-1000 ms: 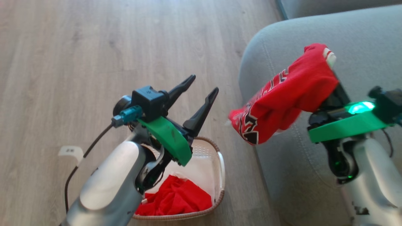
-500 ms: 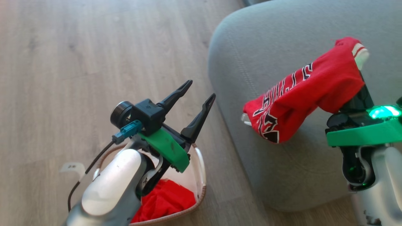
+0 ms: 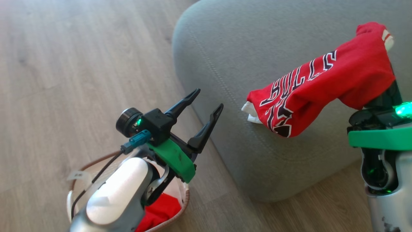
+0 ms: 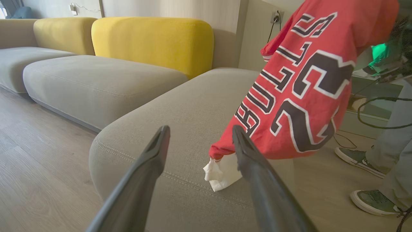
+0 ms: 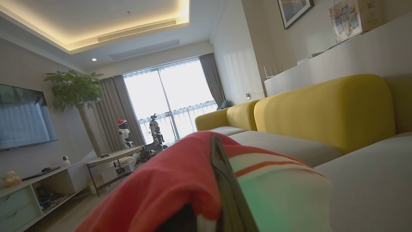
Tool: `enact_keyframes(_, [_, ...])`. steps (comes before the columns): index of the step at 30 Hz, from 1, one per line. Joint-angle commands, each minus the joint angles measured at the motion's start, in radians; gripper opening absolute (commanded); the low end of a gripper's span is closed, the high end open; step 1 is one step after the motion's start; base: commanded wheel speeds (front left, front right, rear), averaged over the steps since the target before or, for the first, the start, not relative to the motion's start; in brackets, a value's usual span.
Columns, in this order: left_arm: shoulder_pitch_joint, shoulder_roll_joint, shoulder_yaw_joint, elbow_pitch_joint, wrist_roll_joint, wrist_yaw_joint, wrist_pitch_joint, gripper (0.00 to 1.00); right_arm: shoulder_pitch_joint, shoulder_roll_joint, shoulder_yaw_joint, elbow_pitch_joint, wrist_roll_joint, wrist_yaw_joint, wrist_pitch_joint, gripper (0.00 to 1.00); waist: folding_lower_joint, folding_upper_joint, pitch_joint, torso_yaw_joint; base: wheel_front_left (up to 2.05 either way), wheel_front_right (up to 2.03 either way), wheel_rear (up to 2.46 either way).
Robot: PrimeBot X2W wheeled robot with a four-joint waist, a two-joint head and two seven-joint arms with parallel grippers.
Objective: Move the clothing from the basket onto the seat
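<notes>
Right gripper (image 5: 216, 151): fingers clenched inside the jersey (image 3: 322, 87), which drapes over them above the seat (image 3: 231, 48). The left wrist view adds black numerals and a white corner touching the cushion. Left gripper (image 3: 208, 99): fingers spread, empty. Behind it, the basket (image 3: 93, 162) holds a red garment (image 3: 161, 212).

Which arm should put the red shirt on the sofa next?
Right: the right end effector is shut on the red basketball jersey, hanging over the grey-green fabric sofa cushion. The left end effector is open and empty.
</notes>
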Motion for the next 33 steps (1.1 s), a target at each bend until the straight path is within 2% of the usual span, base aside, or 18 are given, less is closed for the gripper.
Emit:
enact_keyframes(1, [-0.024, 0.020, 0.027, -0.031, 0.007, -0.001, -0.009, 1.00, -0.002, -0.006, 0.015, -0.045, 0.008, 0.007, 0.003, 0.00, 0.0000, -0.0001, 0.009, -0.028, 0.00, 0.00, 0.00])
enact_keyframes(7, [-0.032, 0.023, 0.022, -0.039, 0.008, 0.004, -0.006, 1.00, 0.002, -0.005, 0.009, -0.070, 0.012, 0.007, 0.008, 0.00, 0.0000, -0.0001, 0.029, -0.077, 0.00, 0.00, 0.00])
enact_keyframes(14, [-0.046, 0.028, 0.016, -0.044, 0.006, 0.002, -0.001, 1.00, -0.026, -0.018, -0.001, -0.083, 0.002, 0.007, 0.019, 0.00, 0.0000, -0.0001, 0.050, -0.089, 0.00, 0.00, 0.00])
enact_keyframes(23, [-0.078, 0.040, 0.008, -0.061, 0.008, -0.003, 0.018, 1.00, -0.184, -0.121, -0.030, -0.027, 0.039, 0.007, 0.048, 0.00, 0.0000, -0.0001, 0.109, -0.070, 0.00, 0.00, 0.00])
enact_keyframes(33, [-0.133, 0.056, -0.008, -0.087, 0.015, -0.014, 0.054, 1.00, -0.410, -0.266, -0.024, 0.174, 0.049, 0.007, 0.042, 0.00, 0.0000, -0.0001, 0.214, -0.009, 0.00, 0.00, 0.00])
